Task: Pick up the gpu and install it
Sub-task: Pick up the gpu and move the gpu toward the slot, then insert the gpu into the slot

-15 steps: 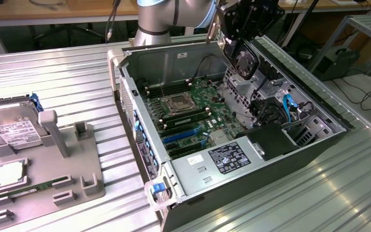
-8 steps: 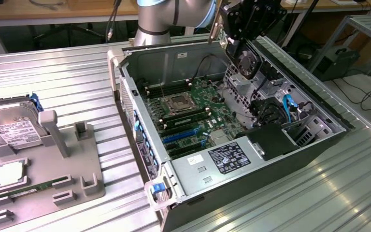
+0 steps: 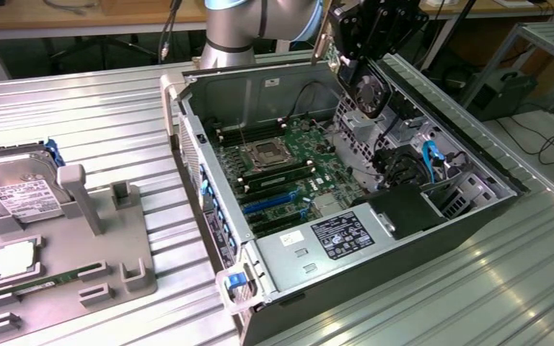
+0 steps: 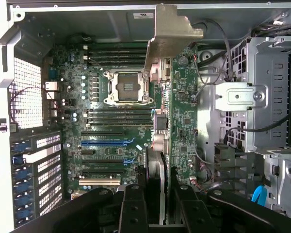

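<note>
We see the gripper [image 4: 161,211] nearest, its fingers [image 4: 132,209] pinching the gpu [image 4: 183,121], which sits edge-on between them. Beyond the fingers, the card runs out to its silver bracket [image 4: 172,34]. Farther off lies the motherboard [image 4: 104,145] inside the open computer case [image 4: 87,22], with the gpu apart from it.

The gpu [image 4: 183,116] is being clamped in the claw [image 4: 157,194] by its near end and is sticking straight out ahead of it. It is showing almost edge-on in the wrist view, with a green circuit face on one side and a round fan on the other. Its silver bracket [image 4: 172,29] is sitting at the end farthest from the claw. In the exterior view the card is hanging just below the claw, black and fan side out, over the open computer case [image 3: 489,209].
</note>
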Tool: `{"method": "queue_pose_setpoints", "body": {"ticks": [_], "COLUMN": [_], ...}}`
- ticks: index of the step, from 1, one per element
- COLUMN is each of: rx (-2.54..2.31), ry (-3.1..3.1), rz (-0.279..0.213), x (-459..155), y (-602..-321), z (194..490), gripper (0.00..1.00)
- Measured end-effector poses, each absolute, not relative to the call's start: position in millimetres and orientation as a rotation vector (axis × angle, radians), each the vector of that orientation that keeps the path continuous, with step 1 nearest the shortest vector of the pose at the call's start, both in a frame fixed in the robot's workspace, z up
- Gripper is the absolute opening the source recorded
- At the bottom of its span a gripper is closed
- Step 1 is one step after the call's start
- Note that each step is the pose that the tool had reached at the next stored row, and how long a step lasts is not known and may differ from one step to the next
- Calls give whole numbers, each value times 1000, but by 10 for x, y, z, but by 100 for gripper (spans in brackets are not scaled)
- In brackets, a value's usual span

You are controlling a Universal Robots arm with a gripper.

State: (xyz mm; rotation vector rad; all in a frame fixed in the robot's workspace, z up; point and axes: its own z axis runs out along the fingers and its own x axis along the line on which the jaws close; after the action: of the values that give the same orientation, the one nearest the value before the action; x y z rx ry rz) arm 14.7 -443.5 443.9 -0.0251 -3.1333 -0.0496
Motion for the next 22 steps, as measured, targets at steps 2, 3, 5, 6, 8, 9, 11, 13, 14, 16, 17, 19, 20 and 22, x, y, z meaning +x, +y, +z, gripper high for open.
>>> {"method": "queue_pose_setpoints", "body": {"ticks": [2, 3, 5, 6, 8, 9, 11, 13, 14, 16, 17, 19, 20, 22], "rx": [-25, -25, -25, -24, 13, 40, 85, 129, 146, 188, 207, 238, 252, 281], "ry": [-3133, -3133, -3133, -3133, -3133, -3133, -3131, -3129, -3128, -3126, -3124, -3122, -3120, -3118], "rz": [-50, -50, -50, -50, -49, -50, -49, -49, -49, -49, -49, -48, -48, -48], "x": [147, 147, 147, 147, 137, 136, 135, 134, 133, 132, 131, 127, 125, 117], "y": [-4435, -4434, -4435, -4435, -4435, -4435, -4435, -4435, -4435, -4435, -4435, -4435, -4435, -4435], "z": [4439, 4439, 4439, 4439, 4439, 4439, 4440, 4439, 4439, 4440, 4439, 4439, 4439, 4439], "gripper": [27, 27, 27, 27, 27, 27, 27, 27, 27, 27, 27, 27, 27, 27]}}
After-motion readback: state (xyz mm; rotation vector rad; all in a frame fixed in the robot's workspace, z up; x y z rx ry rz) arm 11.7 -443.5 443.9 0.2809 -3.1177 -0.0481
